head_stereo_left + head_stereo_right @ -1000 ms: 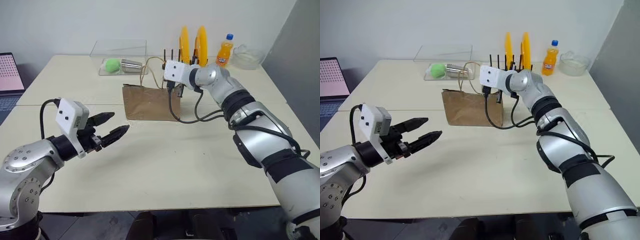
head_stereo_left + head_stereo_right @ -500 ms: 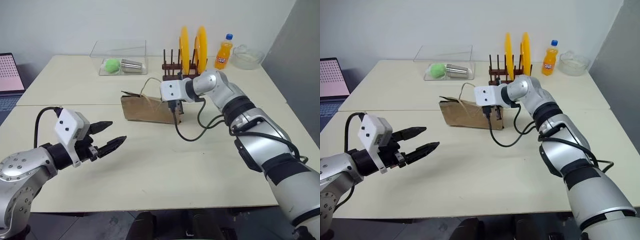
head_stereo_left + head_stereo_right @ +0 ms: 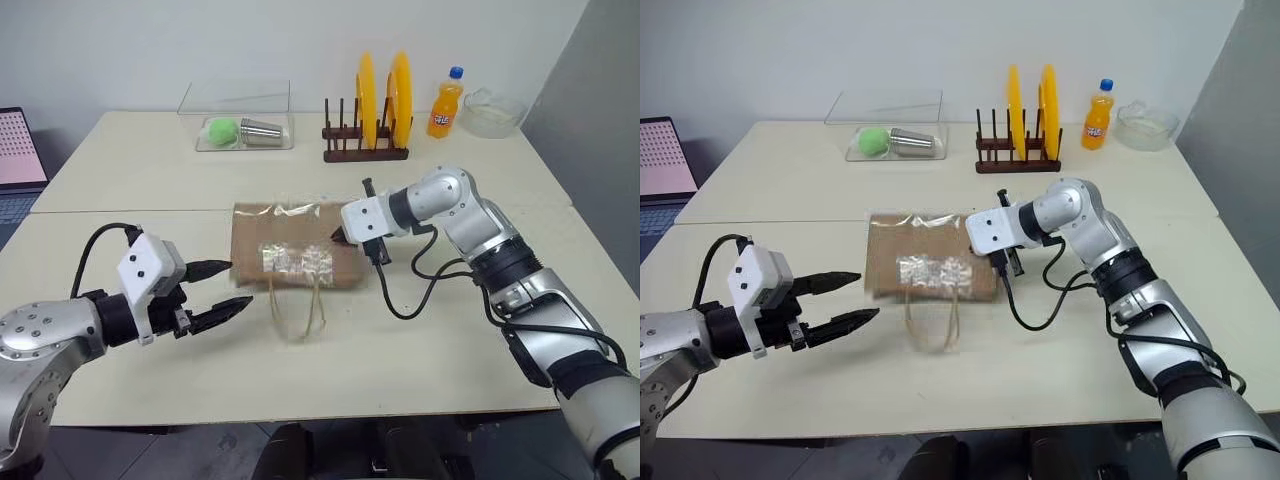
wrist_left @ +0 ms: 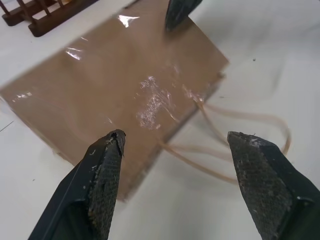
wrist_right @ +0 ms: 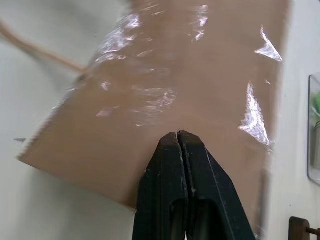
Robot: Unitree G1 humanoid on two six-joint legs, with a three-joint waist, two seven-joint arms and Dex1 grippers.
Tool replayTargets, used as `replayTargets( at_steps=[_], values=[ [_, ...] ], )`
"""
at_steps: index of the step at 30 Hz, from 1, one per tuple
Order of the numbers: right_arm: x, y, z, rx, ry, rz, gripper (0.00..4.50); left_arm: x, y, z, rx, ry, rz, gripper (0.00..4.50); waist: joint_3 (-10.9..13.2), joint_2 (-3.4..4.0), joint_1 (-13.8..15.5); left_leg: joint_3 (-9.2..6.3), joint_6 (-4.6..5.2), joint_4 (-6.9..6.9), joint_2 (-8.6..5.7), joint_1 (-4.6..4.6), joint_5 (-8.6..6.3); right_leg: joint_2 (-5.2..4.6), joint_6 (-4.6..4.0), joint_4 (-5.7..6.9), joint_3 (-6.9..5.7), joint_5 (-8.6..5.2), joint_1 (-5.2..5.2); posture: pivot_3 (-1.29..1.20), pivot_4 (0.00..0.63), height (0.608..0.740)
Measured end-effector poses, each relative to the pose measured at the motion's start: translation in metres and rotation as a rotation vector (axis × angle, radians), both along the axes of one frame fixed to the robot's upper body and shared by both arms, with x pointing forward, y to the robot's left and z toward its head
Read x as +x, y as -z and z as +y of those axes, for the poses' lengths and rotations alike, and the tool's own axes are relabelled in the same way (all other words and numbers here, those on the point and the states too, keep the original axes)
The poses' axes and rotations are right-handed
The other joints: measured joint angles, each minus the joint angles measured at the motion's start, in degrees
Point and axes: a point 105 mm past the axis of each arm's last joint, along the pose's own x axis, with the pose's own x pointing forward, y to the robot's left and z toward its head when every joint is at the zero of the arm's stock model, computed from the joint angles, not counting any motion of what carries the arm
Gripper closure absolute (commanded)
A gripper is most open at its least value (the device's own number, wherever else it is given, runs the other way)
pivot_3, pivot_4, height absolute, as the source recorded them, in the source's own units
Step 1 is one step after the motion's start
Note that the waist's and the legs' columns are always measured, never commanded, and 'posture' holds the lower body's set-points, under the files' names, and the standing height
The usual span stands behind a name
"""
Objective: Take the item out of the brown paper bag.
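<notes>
The bag [image 3: 292, 245] lies flat mid-frame on the tabletop [image 3: 420, 340], handles [image 3: 297, 308] toward the lower edge. The right wrist view shows the right claw [image 5: 178, 137] pinched shut at its edge; grip unclear. The left claw [image 3: 222, 289] gapes empty, lower left.

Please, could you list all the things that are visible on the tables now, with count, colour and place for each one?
brown paper bag: 1, brown, lying flat mid-table, cord handles toward the near edge
clear tray: 1, transparent, far left
ball: 1, green, in the tray
metal cup: 1, silver, lying beside the ball
rack: 1, dark wood, far centre
plates: 2, yellow, upright in the rack
soda bottle: 1, orange, blue cap, far right
bowl: 1, clear, beside the bottle
laptop: 1, far left edge
left gripper: open, left of the bag
right gripper: shut, at the bag's right edge
</notes>
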Motion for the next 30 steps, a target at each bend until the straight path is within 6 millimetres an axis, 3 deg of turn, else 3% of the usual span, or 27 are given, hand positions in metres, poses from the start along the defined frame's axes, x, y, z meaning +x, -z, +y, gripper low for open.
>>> replayTargets(
  at_steps=[5, 8, 11, 12, 14, 18, 22, 30],
  values=[
    [-0.02, -0.029, -0.014, 0.194, 0.052, 0.082, 4.48, 0.001, 0.005, 0.006, 0.112, 0.108, 0.016, 1.04, 0.0, 0.01, 0.5, -0.06, 0.01, -0.03, 0.0, -0.04, -0.01, -0.02, -0.01, -0.1, -0.06, -0.01, 0.02, 0.0, 0.15, 0.74],
    [-0.04, -0.031, -0.024, 0.337, 0.085, 0.201, 4.49, 0.001, 0.017, 0.005, 0.199, 0.199, 0.014, 0.87, 0.0, 0.02, 0.8, -0.05, 0.02, -0.04, 0.0, -0.04, -0.01, -0.02, -0.01, -0.13, -0.04, -0.01, 0.03, 0.0, 0.15, 0.74],
    [-0.062, -0.007, -0.039, 0.404, 0.155, 0.362, 4.5, 0.006, 0.027, -0.001, 0.268, 0.276, -0.042, 0.2, 0.0, 0.03, 1.5, -0.04, 0.03, -0.05, 0.0, -0.07, -0.02, -0.03, -0.01, -0.17, -0.05, -0.02, 0.03, 0.0, 0.15, 0.74],
    [-0.069, 0.002, -0.043, 0.413, 0.181, 0.409, 4.32, 0.006, 0.029, -0.004, 0.293, 0.307, -0.061, 0.0, 0.0, 0.04, 1.6, -0.03, 0.03, -0.06, 0.0, -0.08, -0.02, -0.03, -0.01, -0.19, -0.05, -0.02, 0.02, 0.0, 0.15, 0.74],
    [-0.082, 0.015, -0.05, 0.422, 0.226, 0.472, 3.87, 0.007, 0.036, -0.009, 0.344, 0.376, -0.096, 0.0, 0.0, 0.08, 1.6, -0.01, 0.04, -0.06, 0.0, -0.09, -0.02, -0.03, 0.0, -0.21, -0.04, -0.04, 0.02, 0.0, 0.15, 0.74],
    [-0.099, 0.03, -0.057, 0.461, 0.319, 0.53, 2.5, 0.013, 0.05, -0.013, 0.447, 0.485, -0.18, 0.0, 0.1, 0.09, 1.4, 0.07, 0.04, -0.08, 0.07, -0.06, -0.02, -0.01, 0.25, -0.21, -0.05, -0.18, 0.0, 0.0, 0.15, 0.74],
    [-0.11, 0.04, -0.059, 0.458, 0.373, 0.543, 2.5, 0.023, 0.057, -0.02, 0.503, 0.551, -0.263, 0.0, 0.0, 0.1, 1.4, 0.08, 0.05, -0.07, 0.06, -0.07, -0.02, -0.01, 0.32, -0.22, -0.06, -0.21, 0.02, 0.0, 0.15, 0.74],
    [-0.124, 0.056, -0.06, 0.481, 0.465, 0.585, 2.5, 0.044, 0.053, -0.055, 0.457, 0.623, -0.354, 0.0, 0.0, 0.06, 1.4, 0.03, 0.06, 0.01, 0.03, -0.13, -0.02, 0.01, 0.38, -0.23, -0.12, -0.21, 0.05, 0.0, 0.15, 0.74]
  ],
)
